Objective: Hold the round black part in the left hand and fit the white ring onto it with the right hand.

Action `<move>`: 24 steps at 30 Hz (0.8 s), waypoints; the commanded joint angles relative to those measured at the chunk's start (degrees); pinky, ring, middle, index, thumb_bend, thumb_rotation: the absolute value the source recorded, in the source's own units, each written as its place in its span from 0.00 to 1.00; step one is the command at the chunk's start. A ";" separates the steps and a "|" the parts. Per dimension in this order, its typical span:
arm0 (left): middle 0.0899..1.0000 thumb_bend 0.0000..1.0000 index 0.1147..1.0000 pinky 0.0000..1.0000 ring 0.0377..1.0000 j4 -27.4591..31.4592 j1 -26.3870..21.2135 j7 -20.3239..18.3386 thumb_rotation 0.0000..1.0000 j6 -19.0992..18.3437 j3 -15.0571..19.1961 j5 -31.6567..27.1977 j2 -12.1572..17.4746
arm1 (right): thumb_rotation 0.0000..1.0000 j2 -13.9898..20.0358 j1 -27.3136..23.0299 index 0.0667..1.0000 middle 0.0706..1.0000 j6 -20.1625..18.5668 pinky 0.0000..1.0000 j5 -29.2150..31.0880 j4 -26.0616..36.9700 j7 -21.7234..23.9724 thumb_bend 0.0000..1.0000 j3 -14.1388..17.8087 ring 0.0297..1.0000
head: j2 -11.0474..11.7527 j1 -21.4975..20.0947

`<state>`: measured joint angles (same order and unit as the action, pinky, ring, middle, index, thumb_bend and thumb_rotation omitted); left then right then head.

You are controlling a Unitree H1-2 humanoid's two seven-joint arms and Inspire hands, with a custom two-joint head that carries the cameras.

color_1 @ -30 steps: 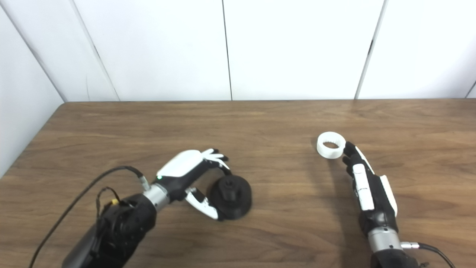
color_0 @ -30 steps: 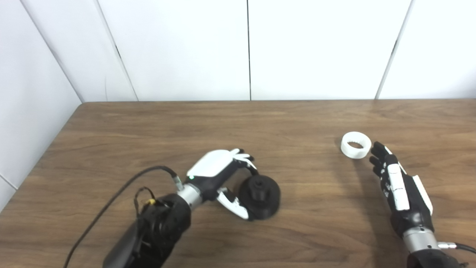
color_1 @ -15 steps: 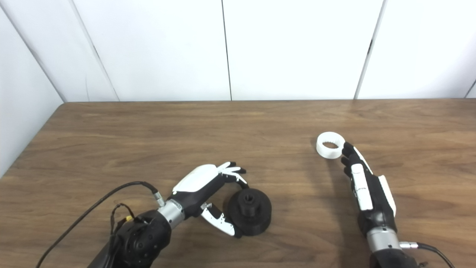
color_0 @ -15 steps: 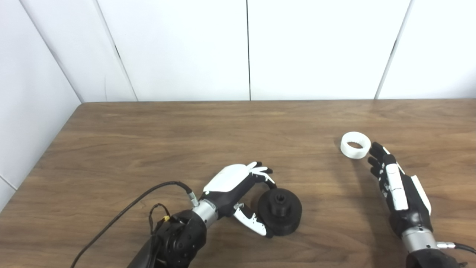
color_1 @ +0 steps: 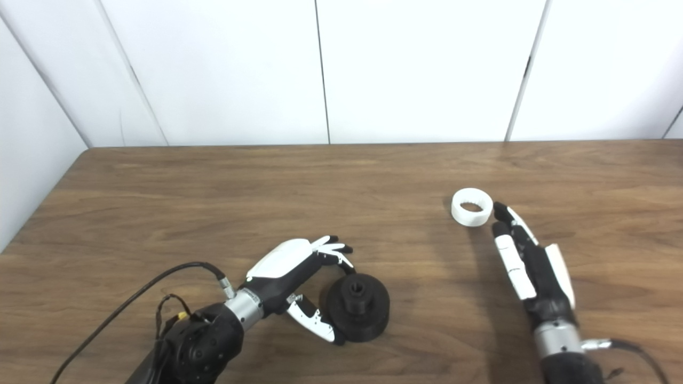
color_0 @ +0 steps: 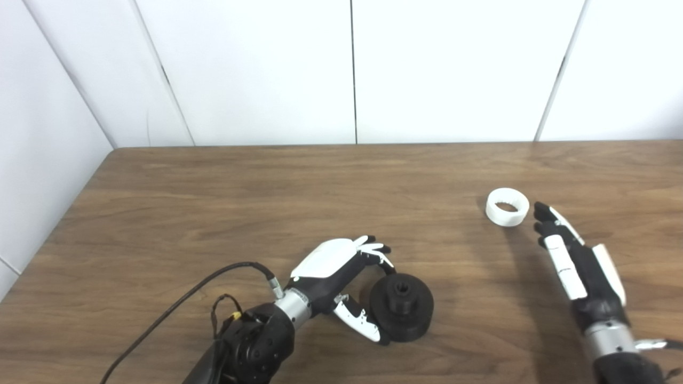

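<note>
The round black part (color_0: 401, 306) lies flat on the wooden table (color_0: 267, 192), hub upward, near the front edge. My left hand (color_0: 341, 272) reaches it from the left. The curled fingers (color_0: 380, 255) sit at its far-left rim and the thumb (color_0: 365, 326) presses its near-left rim, so the hand clasps its left side. The white ring (color_0: 507, 207) lies flat at the right, touching nothing. My right hand (color_0: 573, 261) is open, its fingers stretched flat. Its fingertips (color_1: 501, 209) stop just to the right of the ring.
A black cable (color_0: 176, 304) loops over the table from the left wrist toward the front edge. White wall panels (color_0: 352, 69) close off the back and left. Bare wood lies between the black part and the ring.
Over the second, my left hand carried the black part right and nearer, then settled. The right hand's fingers stayed straight, just right of the ring. The view shifted a little.
</note>
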<state>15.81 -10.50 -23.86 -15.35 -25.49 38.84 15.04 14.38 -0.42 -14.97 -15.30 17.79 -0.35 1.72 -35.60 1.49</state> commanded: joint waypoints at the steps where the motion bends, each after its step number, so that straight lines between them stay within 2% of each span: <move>1: 0.90 0.90 0.58 0.93 0.99 -0.42 -0.60 0.83 0.20 1.01 0.46 1.11 0.74 | 0.72 2.11 -4.40 0.81 0.87 0.24 0.89 -2.26 3.19 -0.39 0.60 1.20 0.90 | -0.01 0.17; 2: 0.90 0.90 0.57 0.93 0.99 -0.56 -0.46 1.21 0.19 1.19 0.57 1.21 0.63 | 0.69 2.60 -4.95 0.81 0.88 -0.20 0.89 -2.37 3.29 0.01 0.61 1.45 0.91 | -0.02 0.17; 6: 0.90 0.91 0.57 0.93 0.98 -1.18 -0.03 2.51 0.20 1.43 0.84 1.85 0.35 | 0.65 4.86 -7.66 0.80 0.88 -2.90 0.87 -1.56 3.99 1.92 0.63 2.57 0.89 | -0.07 0.30; 11: 0.90 0.91 0.57 0.92 0.98 -1.76 -0.11 2.98 0.20 1.69 1.07 1.61 0.66 | 0.63 6.79 -8.76 0.79 0.86 -2.72 0.84 -0.63 4.05 3.72 0.61 3.50 0.87 | -0.18 0.19; 14: 0.89 0.91 0.57 0.91 0.98 -2.69 -0.10 4.16 0.20 2.54 1.46 1.67 0.46 | 0.57 7.72 -9.30 0.78 0.85 -2.28 0.82 -1.29 3.42 4.17 0.62 3.64 0.85 | -0.21 -0.06; 19: 0.89 0.91 0.56 0.91 0.98 -3.36 -0.22 4.47 0.21 3.17 1.81 2.09 0.61 | 0.48 9.38 -11.70 0.78 0.86 -3.81 0.87 -2.45 0.85 5.40 0.73 3.03 0.88 | -0.09 -0.41; 24: 0.90 0.90 0.57 0.91 0.98 -3.26 -0.19 4.31 0.20 3.31 2.10 1.97 1.05 | 0.42 12.00 -16.37 0.75 0.90 -3.43 0.88 -4.77 -4.13 7.15 0.87 0.40 0.91 | -0.03 -0.63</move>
<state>13.02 -9.95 -19.95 -12.35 -24.20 39.65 14.96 24.37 -13.15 -19.57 -18.60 13.70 6.56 2.50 -35.60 0.79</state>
